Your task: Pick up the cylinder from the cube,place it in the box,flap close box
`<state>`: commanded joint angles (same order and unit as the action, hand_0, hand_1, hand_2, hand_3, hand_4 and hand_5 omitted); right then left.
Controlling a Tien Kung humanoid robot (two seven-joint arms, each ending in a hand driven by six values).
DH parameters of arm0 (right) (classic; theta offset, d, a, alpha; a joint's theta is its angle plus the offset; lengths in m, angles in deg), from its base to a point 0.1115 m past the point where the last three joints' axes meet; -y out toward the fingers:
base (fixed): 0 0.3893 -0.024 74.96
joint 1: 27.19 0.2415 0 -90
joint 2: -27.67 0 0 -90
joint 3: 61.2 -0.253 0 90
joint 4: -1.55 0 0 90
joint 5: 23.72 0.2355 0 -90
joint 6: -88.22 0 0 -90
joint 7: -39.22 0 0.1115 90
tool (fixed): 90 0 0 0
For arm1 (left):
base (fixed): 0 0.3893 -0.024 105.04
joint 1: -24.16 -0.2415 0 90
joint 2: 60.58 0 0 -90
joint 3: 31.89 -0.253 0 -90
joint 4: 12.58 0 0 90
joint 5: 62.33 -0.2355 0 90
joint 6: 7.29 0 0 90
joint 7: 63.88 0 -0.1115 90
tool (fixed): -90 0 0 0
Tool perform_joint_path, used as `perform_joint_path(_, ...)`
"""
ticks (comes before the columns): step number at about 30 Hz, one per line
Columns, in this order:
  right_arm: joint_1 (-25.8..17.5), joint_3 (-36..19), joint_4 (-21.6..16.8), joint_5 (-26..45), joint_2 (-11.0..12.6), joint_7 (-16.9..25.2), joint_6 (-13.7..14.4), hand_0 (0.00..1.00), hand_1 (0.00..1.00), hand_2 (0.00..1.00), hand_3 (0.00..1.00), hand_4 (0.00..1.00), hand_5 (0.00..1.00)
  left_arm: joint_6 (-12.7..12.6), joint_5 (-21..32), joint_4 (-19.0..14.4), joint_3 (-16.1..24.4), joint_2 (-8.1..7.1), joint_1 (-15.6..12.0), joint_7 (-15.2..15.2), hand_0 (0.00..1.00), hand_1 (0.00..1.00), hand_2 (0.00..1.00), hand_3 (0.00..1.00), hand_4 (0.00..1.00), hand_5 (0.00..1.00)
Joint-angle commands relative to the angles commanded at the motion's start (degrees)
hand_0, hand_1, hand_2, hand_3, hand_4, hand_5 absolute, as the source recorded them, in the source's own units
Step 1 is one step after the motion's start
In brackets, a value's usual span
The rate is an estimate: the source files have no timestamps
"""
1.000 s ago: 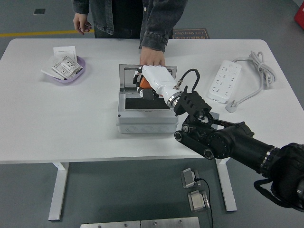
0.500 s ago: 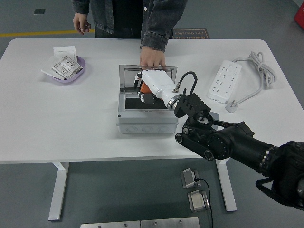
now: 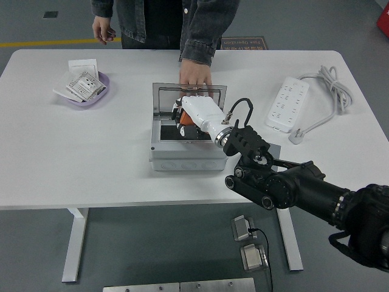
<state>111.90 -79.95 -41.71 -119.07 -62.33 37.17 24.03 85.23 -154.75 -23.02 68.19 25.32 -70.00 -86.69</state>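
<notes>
My right hand (image 3: 182, 117), white with a black arm, reaches in from the lower right over the open grey box (image 3: 182, 159). Its fingers are curled on an orange cylinder (image 3: 186, 121), held low in the box's dark opening. Most of the cylinder is hidden by the hand. The box's lid (image 3: 163, 97) stands open at the back. A person's hand (image 3: 194, 75) rests on the lid's far edge. I see no cube. My left arm is out of view.
A purple dish (image 3: 86, 90) with paper packets sits at the far left. A white power strip (image 3: 286, 103) with its cord (image 3: 331, 85) lies at the right. The person stands at the table's far side.
My right hand has moved down and toward me with the orange cylinder, deeper into the box opening. The person's hand has stayed on the lid.
</notes>
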Motion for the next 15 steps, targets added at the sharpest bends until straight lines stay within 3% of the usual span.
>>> perform_joint_path(9,-0.29,0.07,0.42,1.76,0.0,1.0,0.41,0.002,0.087,0.265,0.252,0.066,0.056,0.02,-0.23,0.02,0.14,0.03,0.12,0.05,0.65,0.667,0.596,0.643,0.717,0.409)
perform_joint_path(15,-0.79,-0.79,0.83,4.86,0.0,3.54,-1.47,0.002,0.088,0.267,0.254,0.07,0.059,0.07,-0.45,0.06,0.2,0.1,0.28,0.16,0.65,0.666,0.596,0.642,0.716,0.407)
